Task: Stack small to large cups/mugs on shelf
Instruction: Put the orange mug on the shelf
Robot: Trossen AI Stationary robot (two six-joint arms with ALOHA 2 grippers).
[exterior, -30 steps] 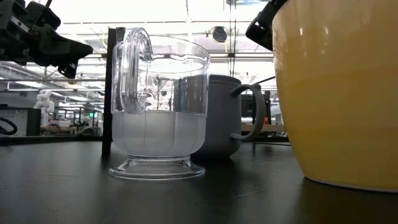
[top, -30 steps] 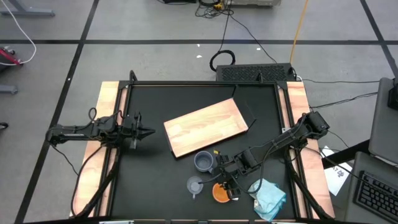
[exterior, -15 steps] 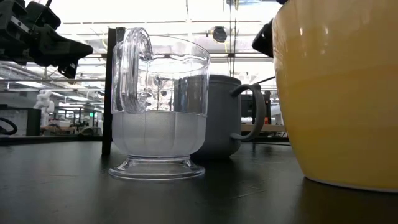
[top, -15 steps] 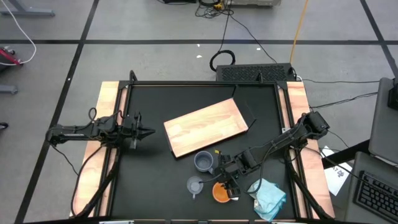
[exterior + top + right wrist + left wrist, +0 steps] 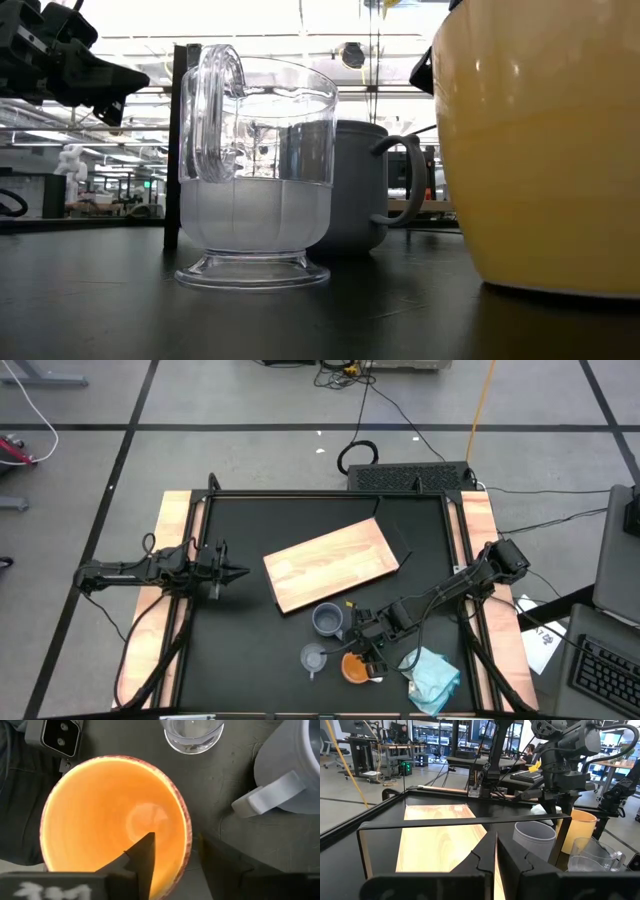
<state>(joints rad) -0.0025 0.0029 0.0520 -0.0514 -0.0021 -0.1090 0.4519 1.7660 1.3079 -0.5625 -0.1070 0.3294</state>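
Note:
The orange mug (image 5: 350,669) stands on the black table near its near edge, and fills the right of the low view (image 5: 540,150). The clear glass cup (image 5: 314,657) stands on its foot to the mug's left. The blue-grey mug (image 5: 328,620) stands just beyond both. The light-wood shelf board (image 5: 330,565) lies flat at the table's middle. My right gripper (image 5: 370,657) is over the orange mug's right side, its fingers astride the mug's wall (image 5: 175,837). My left gripper (image 5: 243,571) hovers shut and empty at the table's left. My right gripper comes at the orange mug from above, pointing down. One finger (image 5: 142,855) is inside the mug and the other (image 5: 220,865) is outside, with the rim (image 5: 188,835) between them. The mug stays upright, and its base (image 5: 560,292) is low at the table.
A pale teal cloth (image 5: 432,675) lies bunched at the near right. A small white camera block (image 5: 52,737) sits right beside the orange mug. The blue-grey mug's handle (image 5: 260,795) points toward my right gripper. Bare black table lies between the left gripper and the board.
The orange mug has shifted a little toward the table's left in the low view, staying upright. My right gripper stays at its rim.

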